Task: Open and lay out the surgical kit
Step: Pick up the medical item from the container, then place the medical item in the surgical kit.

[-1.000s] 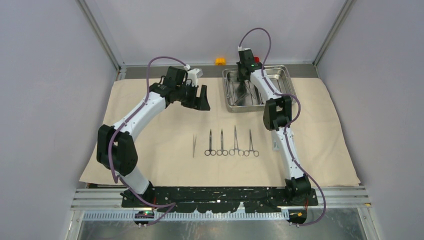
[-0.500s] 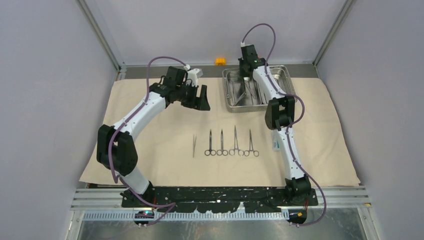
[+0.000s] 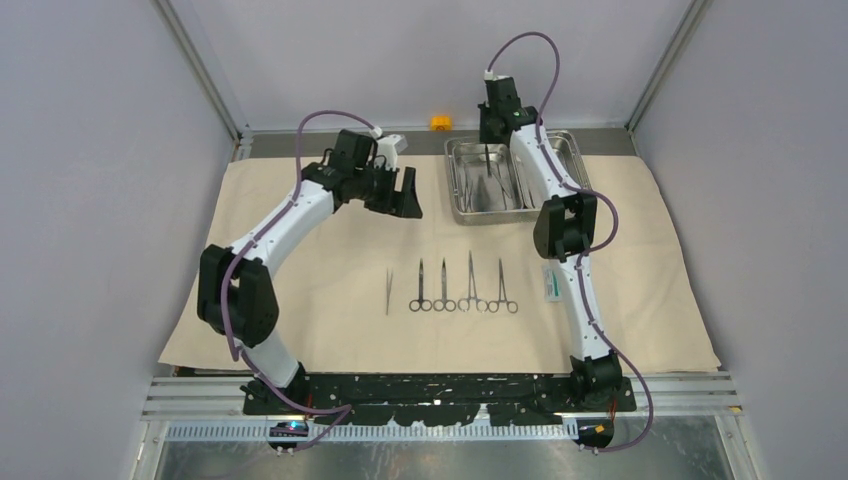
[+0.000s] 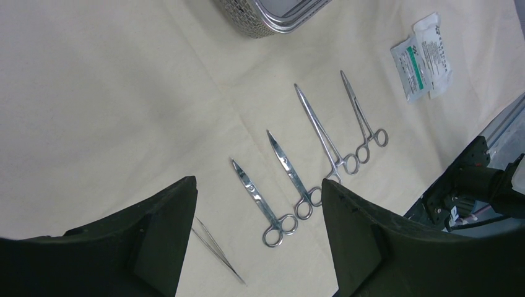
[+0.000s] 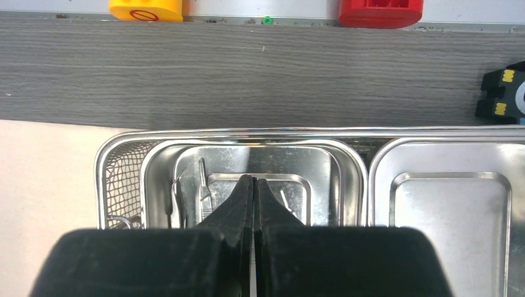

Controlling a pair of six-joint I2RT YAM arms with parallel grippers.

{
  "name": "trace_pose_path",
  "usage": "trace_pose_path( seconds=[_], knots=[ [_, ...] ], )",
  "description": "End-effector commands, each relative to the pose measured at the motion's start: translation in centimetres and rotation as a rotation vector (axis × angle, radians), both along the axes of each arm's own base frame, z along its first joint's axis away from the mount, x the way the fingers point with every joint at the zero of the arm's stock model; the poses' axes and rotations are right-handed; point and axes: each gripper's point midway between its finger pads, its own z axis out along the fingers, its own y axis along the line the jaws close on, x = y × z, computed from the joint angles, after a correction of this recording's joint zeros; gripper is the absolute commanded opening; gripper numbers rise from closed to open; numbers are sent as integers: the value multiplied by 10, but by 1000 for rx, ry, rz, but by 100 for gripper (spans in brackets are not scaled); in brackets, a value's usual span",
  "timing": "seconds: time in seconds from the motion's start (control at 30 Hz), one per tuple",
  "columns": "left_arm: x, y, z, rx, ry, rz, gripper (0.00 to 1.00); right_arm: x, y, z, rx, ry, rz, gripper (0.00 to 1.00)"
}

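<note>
Our right gripper [image 5: 254, 179] hangs over the left compartment of the steel tray [image 5: 247, 132] with its jaws pressed together. We cannot tell whether a thin tool is pinched between them. Beneath and to either side of its tips, slim steel tools [image 5: 203, 184] lie in that compartment, running roughly front to back. Our left gripper [image 4: 259, 185] hovers over the beige cloth [image 4: 93, 93] with jaws wide apart and nothing between them. Through that gap we see two pairs of scissors and two ring-handled clamps [image 4: 291, 179] lying side by side on the cloth. Their long axes are roughly parallel, with rings toward the near edge of the cloth and tips toward the tray. The tweezers [image 3: 388, 291] lie just left of the row, aligned the same way. Two white-and-teal packets [image 4: 424, 55] lie flat on the cloth to the right of the row, overlapping each other.
</note>
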Motion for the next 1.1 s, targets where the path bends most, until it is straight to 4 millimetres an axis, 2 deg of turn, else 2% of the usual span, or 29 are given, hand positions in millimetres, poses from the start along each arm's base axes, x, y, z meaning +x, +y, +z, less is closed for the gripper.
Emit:
trace_pose_path(
  seconds=[0.0,0.17,0.47,0.73,0.87,1.07],
  knots=[
    [16,-14,26,-71,-57,-12,75,-7,13,85,69,-135,17,0],
    [26,-23,43,-118,-57,4,75,-29,29,114,117,-141,32,0],
    [32,-20,68,-173,-96,104,74,-95,82,130,233,-75,58,0],
    [29,-39,93,-335,-68,94,74,-155,134,151,290,-67,106,0],
    [27,-46,95,-424,-12,123,73,-168,144,157,309,-62,128,0],
    [28,-41,87,-423,-20,161,72,-175,149,157,343,-35,140,0]
  ],
)
